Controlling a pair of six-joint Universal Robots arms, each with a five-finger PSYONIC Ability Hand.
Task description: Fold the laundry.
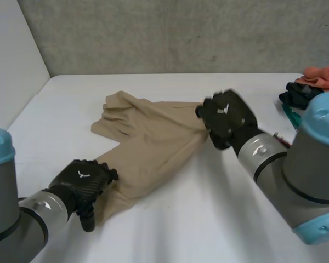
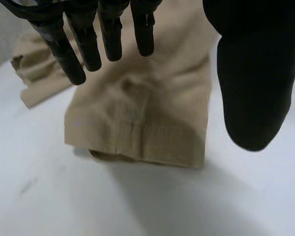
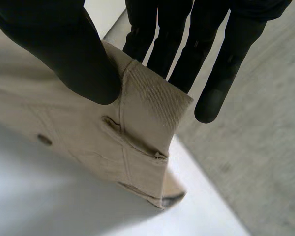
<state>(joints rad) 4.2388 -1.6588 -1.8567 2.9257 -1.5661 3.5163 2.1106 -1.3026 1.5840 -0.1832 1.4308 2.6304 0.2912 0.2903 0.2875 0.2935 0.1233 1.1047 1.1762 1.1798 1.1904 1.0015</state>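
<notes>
Trousers look soft, light and limp, best taken at the firmer waistband and leg hem. Beige and rumpled, they lie on the white table from 2 o'clock to 8 o'clock. The right hand pinches the waistband at 2. The left hand, fingers loose and gripping nothing, is over the hem at 8.

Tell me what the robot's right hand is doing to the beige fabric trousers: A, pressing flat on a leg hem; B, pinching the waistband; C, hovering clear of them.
B: in the right wrist view the right hand pinches the waistband of the beige fabric trousers against its thumb.
</notes>
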